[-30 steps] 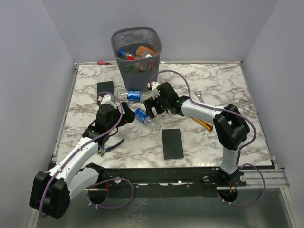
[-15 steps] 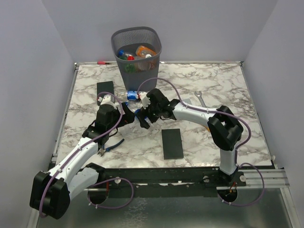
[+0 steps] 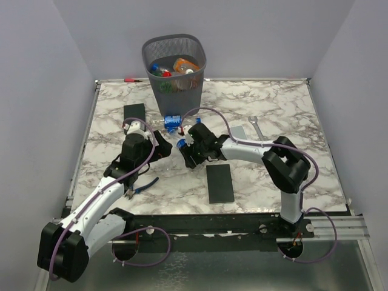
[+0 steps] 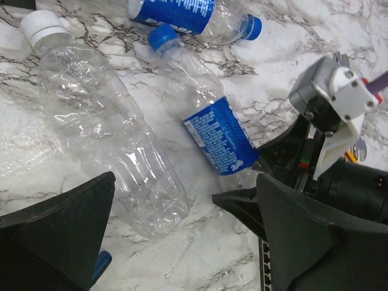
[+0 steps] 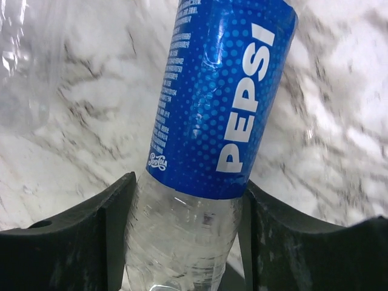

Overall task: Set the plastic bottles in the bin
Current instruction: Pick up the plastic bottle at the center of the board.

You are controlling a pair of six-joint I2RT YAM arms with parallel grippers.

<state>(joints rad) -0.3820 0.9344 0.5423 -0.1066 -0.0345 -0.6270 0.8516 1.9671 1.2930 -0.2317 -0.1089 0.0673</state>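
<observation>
Right wrist view: the right gripper [image 5: 185, 188] pinches the clear plastic blue-labelled bottle [image 5: 224, 103] at its bare body; probably light, thin, slippery. Left gripper [image 4: 163, 191] stands open.

White marble-pattern tabletop [image 3: 291, 109], grey veining, evenly lit. Plain pale lavender walls [image 3: 36, 91] left, far, right. Aluminium rail [image 3: 339, 225] along near edge.

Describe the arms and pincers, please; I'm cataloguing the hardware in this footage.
Both the left arm and right arm have white links joined by bulky black joint housings, with a thin purple cable looping along each. The left pincer and right pincer have broad matt black fingers. No markings are legible.
</observation>
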